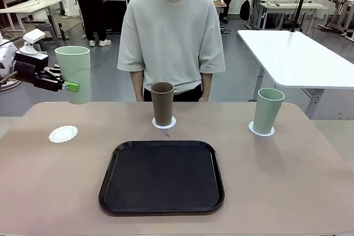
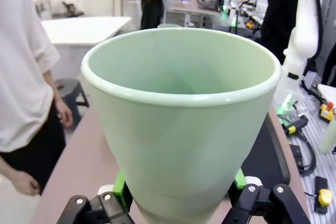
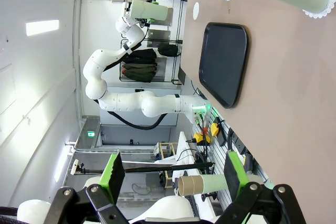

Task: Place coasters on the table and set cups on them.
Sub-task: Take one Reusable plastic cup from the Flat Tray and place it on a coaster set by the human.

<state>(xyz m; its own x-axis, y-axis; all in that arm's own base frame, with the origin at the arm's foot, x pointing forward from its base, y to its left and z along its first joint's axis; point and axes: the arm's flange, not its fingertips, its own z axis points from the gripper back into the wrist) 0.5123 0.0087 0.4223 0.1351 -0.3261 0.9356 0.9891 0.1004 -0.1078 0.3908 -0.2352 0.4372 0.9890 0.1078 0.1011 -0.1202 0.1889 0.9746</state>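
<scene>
My left gripper (image 1: 65, 85) is shut on a pale mint cup (image 1: 73, 74), held upright in the air above the table's far left. The left wrist view looks into this cup (image 2: 181, 114), with the left gripper (image 2: 178, 203) clamped on its lower part. An empty white coaster (image 1: 63, 134) lies on the beige table (image 1: 287, 181) below and slightly nearer. The brown cup (image 1: 162, 103) stands on a coaster (image 1: 164, 123) at the middle back. Another mint cup (image 1: 267, 110) stands on a coaster (image 1: 261, 130) at the right. My right gripper (image 3: 173, 177) is open, away from the table, holding nothing.
A black rounded-square tray (image 1: 162, 176) lies bare at the table's front middle. A person (image 1: 170, 31) stands at the far side behind the brown cup, arms down. A white-topped table (image 1: 293, 53) stands behind at the right.
</scene>
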